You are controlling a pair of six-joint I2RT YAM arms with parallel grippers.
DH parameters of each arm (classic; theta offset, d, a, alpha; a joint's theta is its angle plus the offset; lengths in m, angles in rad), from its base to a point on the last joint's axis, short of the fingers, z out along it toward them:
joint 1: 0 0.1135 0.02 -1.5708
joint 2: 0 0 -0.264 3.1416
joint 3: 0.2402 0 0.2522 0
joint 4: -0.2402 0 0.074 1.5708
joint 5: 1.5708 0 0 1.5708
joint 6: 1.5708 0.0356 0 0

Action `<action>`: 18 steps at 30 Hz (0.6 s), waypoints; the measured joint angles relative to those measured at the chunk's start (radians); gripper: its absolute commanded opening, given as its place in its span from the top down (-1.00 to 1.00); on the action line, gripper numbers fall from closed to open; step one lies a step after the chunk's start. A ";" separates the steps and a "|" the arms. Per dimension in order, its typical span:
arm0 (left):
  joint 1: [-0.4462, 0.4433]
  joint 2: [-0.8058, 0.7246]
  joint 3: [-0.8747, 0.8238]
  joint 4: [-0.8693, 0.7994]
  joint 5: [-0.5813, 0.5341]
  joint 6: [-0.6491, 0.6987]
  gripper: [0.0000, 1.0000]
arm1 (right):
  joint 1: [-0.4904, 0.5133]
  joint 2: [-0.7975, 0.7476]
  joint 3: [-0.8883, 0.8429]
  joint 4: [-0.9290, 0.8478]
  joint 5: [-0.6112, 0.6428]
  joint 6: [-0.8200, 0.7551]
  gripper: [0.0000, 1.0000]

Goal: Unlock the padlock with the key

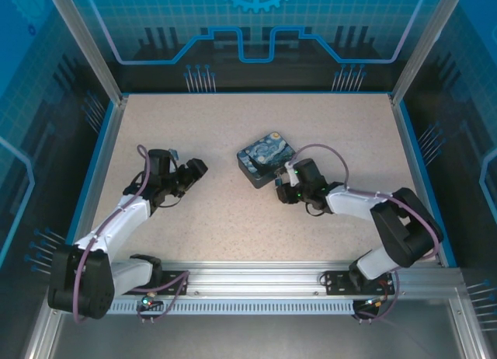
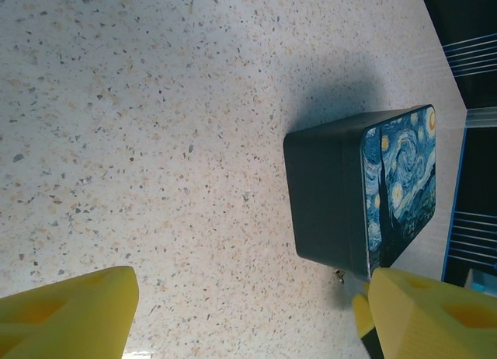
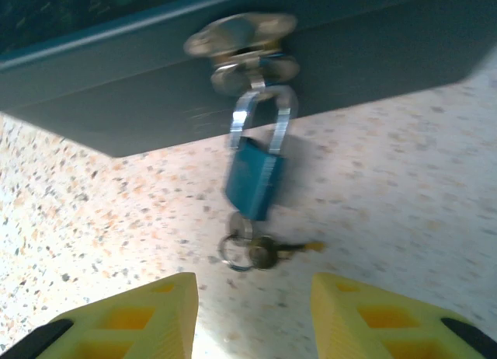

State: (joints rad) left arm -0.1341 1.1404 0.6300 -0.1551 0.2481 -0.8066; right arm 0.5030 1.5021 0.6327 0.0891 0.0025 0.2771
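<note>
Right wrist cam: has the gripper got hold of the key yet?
No, the right gripper is open and empty, while the key sits below the padlock, ahead of it and untouched.

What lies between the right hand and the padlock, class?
In the right wrist view, the key on its ring lies on the table between the open right hand and the padlock.

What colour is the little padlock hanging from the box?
The padlock has a blue body and silvery shackle, clearest in the right wrist view.
</note>
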 measured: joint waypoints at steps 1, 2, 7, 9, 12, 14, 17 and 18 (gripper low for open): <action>-0.001 -0.001 0.003 -0.002 0.000 0.005 -0.59 | -0.036 -0.016 -0.017 0.020 -0.035 0.008 0.09; -0.003 -0.003 0.009 -0.004 0.000 0.009 -0.59 | -0.070 -0.026 -0.032 0.041 -0.064 0.018 0.09; -0.049 -0.006 0.048 0.006 0.005 0.028 -0.59 | -0.158 -0.028 -0.076 0.142 -0.213 0.064 0.14; -0.079 0.001 0.066 0.018 0.012 0.028 -0.58 | -0.161 -0.006 -0.080 0.190 -0.268 0.088 0.18; -0.132 0.050 0.108 0.055 0.026 0.027 -0.58 | -0.173 0.050 -0.080 0.267 -0.330 0.129 0.21; -0.169 0.105 0.148 0.085 0.039 0.027 -0.58 | -0.182 0.088 -0.082 0.307 -0.356 0.158 0.23; -0.222 0.200 0.216 0.125 0.057 0.025 -0.57 | -0.184 0.133 -0.082 0.352 -0.381 0.192 0.25; -0.238 0.237 0.241 0.143 0.064 0.023 -0.57 | -0.185 0.145 -0.083 0.366 -0.388 0.203 0.25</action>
State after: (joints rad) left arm -0.3717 1.3773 0.8715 -0.0124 0.3126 -0.7834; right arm 0.3183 1.6466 0.5499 0.4549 -0.3855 0.4801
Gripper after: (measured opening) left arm 0.787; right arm 0.379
